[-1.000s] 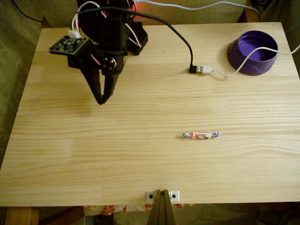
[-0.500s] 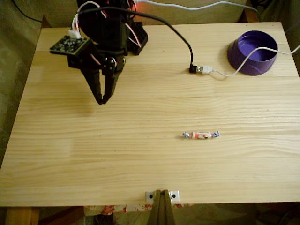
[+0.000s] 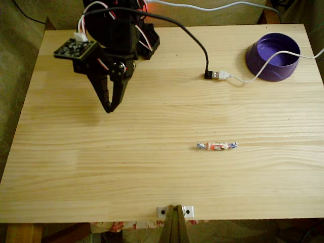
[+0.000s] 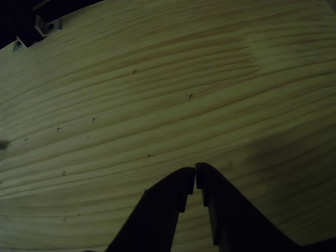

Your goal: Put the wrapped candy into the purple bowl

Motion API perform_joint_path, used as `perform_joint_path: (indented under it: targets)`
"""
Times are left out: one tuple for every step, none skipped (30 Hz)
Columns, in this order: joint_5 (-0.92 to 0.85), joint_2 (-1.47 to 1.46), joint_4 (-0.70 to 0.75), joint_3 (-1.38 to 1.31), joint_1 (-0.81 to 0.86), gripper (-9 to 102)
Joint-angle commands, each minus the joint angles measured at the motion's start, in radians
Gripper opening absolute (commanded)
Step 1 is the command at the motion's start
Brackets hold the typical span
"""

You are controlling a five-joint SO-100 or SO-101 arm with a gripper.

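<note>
The wrapped candy [image 3: 217, 146] lies flat on the wooden table [image 3: 152, 167], right of centre, with a pinkish-white middle and twisted silvery ends. The purple bowl [image 3: 272, 56] stands upright at the far right corner. My black gripper [image 3: 108, 109] hangs over the table's left half, well left of the candy and far from the bowl, its fingers pressed together with nothing between them. In the other view the gripper [image 4: 195, 172] points at bare wood, its tips touching.
A black USB cable joined to a white plug [image 3: 218, 75] lies between gripper and bowl; the white cable [image 3: 276, 54] runs across the bowl's rim. A metal bracket [image 3: 174, 210] sits at the near table edge. Small pen crosses [image 4: 149, 156] mark the wood.
The gripper has not shifted in the fixed view. Candy, bowl and cables are unmoved.
</note>
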Motion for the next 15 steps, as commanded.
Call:
perform_joint_path:
  targets:
    - [-0.008, 0.011, -0.025, -0.02, -0.012, -2]
    - [-0.017, 0.011, -0.025, -0.02, -0.02, -2]
    - [-0.025, 0.011, -0.025, -0.02, -0.026, -2]
    - [-0.026, 0.011, -0.025, -0.02, -0.031, -2]
    - [-0.021, 0.011, -0.025, -0.02, -0.031, -2]
    - [-0.018, 0.011, -0.025, -0.02, -0.026, -2]
    - [-0.018, 0.011, -0.021, -0.021, -0.021, -2]
    - [-0.035, 0.011, -0.014, -0.025, -0.017, -2]
    - [-0.04, -0.006, -0.006, -0.038, -0.012, -2]
    - [-0.038, -0.031, -0.002, -0.06, -0.003, -2]
    - [-0.037, -0.055, 0.0, -0.084, 0.009, -2]
    - [-0.04, -0.083, 0.0, -0.11, 0.025, -2]
    - [-0.046, -0.112, -0.005, -0.141, 0.041, -2]
    - [-0.046, -0.146, -0.009, -0.178, 0.058, -2]
    - [-0.046, -0.183, -0.012, -0.215, 0.074, -2]
